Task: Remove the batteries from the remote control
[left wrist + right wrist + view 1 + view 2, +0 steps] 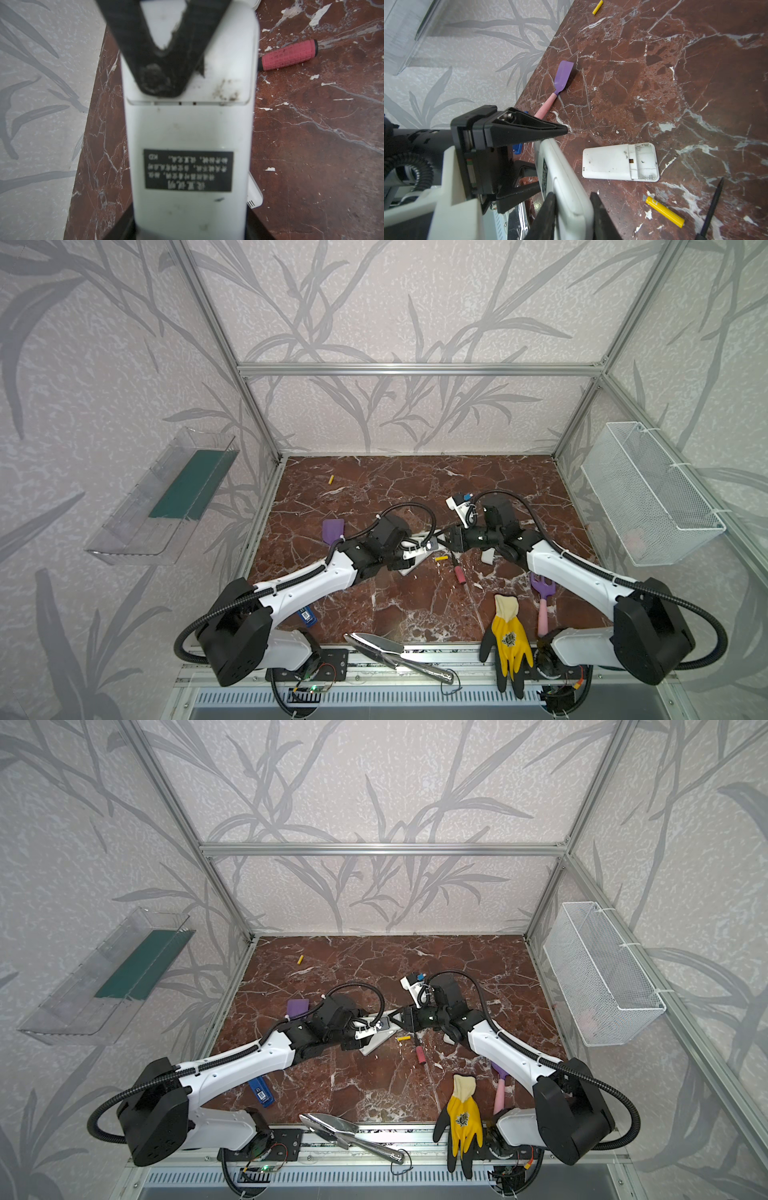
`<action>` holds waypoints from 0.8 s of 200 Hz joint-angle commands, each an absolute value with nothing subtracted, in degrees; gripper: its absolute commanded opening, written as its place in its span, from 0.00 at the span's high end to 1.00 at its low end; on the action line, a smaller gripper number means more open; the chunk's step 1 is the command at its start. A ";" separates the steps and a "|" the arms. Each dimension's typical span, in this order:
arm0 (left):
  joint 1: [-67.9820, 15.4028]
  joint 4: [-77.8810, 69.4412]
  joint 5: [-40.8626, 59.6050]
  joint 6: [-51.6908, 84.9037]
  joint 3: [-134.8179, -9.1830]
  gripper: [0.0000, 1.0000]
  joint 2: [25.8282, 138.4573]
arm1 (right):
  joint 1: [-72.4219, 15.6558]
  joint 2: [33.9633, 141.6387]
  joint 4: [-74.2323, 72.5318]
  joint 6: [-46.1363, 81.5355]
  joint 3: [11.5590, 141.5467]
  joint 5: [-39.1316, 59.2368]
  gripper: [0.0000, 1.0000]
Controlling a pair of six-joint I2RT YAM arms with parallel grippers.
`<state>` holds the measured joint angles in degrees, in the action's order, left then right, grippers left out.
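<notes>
The held remote (187, 128) is clamped across its width by the L gripper (552, 158) and raised on edge so the cover (228, 62), not yet off, can be reached. Its end is pinched front-to-back by the R gripper (572, 199). Contents presumably still inside. One yellow battery (664, 212) lies loose nr the emptied remote (608, 164), and a 2nd battery (598, 7) far off.

White remote (566, 182), yellow battery (665, 212), red-brown marble tabletop (415, 605) veined white, pink screwdriver handle (288, 55), purple spatula blade (564, 75)

White remote (187, 128) — pink-handled screwdriver (288, 55) beside
</notes>
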<state>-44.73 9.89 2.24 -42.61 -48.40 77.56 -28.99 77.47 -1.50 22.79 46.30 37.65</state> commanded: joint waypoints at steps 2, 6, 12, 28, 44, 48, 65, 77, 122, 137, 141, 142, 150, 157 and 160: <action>-44.95 8.46 1.84 -42.13 -48.97 0.99 76.67 | -29.10 77.87 -3.15 22.59 45.20 38.59 0.77; -44.93 8.29 1.72 -42.10 -48.73 0.99 76.52 | -29.02 77.77 -3.16 22.52 45.03 38.58 0.78; -44.92 8.01 1.60 -42.23 -48.38 1.00 76.31 | -28.77 77.65 -3.17 22.57 44.79 38.66 0.79; -44.93 7.19 1.80 -42.36 -47.40 1.00 75.45 | -27.83 77.22 -3.45 22.56 44.15 39.15 0.79; -44.94 6.74 2.10 -42.20 -46.72 1.00 74.68 | -26.91 76.51 -3.62 22.46 43.82 39.89 0.78; -44.87 6.64 2.22 -42.12 -46.60 1.00 74.58 | -26.75 76.30 -3.60 22.39 43.73 40.05 0.77; -44.86 6.50 3.12 -41.64 -46.49 1.00 74.52 | -26.74 76.18 -3.61 21.97 43.99 40.74 0.74; -44.94 6.69 3.71 -41.10 -46.81 1.00 74.82 | -26.74 76.50 -3.77 22.10 44.21 41.12 0.70; -44.90 10.50 4.05 -40.34 -49.33 1.00 77.66 | -26.75 77.14 -5.40 23.12 43.61 40.78 0.59; -44.91 11.41 4.02 -40.26 -49.82 1.00 78.43 | -26.74 77.00 -5.28 23.12 43.44 40.40 0.58; -44.90 11.51 3.96 -40.28 -49.89 1.00 78.50 | -26.79 76.99 -5.29 23.13 43.42 40.26 0.57; -44.90 11.51 3.96 -40.26 -49.91 1.00 78.49 | -26.80 76.95 -5.33 23.12 43.42 40.26 0.57; -44.90 11.51 4.04 -40.25 -50.01 1.00 78.74 | -26.77 76.90 -5.41 23.12 43.37 40.25 0.57; -44.88 11.60 4.05 -40.18 -50.08 1.00 78.86 | -26.80 76.95 -5.28 23.15 43.36 40.25 0.57; -44.84 11.67 4.09 -40.17 -50.14 1.00 78.97 | -26.79 76.96 -5.27 23.13 43.33 40.25 0.58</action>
